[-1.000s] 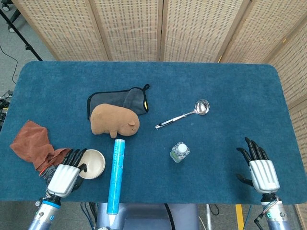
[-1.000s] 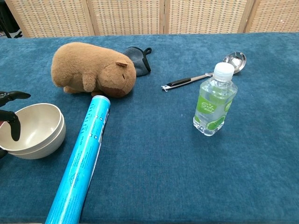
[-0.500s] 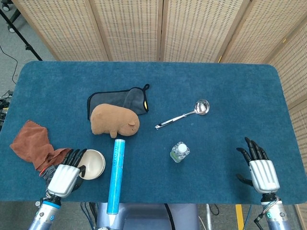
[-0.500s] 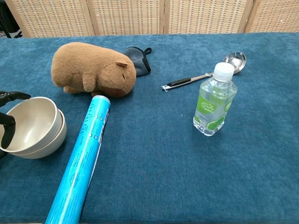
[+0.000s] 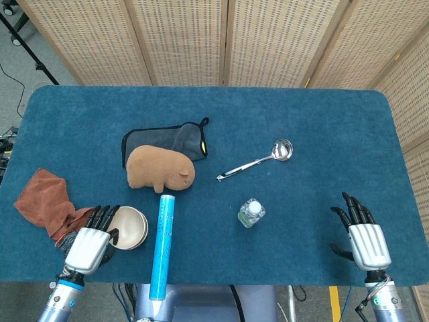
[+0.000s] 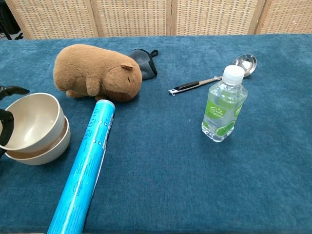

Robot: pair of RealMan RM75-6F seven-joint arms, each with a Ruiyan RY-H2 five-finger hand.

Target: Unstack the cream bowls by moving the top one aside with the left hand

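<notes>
Left hand (image 5: 88, 245) pinches the rim of the top cream bowl (image 6: 30, 120), tilted partway out of the lower bowl (image 6: 46, 148); next, I judge, lift clear and carry it aside.

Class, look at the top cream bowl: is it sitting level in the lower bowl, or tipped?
Tipped. In the chest view the top bowl leans, its rim raised on one side above the lower bowl, with the left robot hand gripping it.
</notes>
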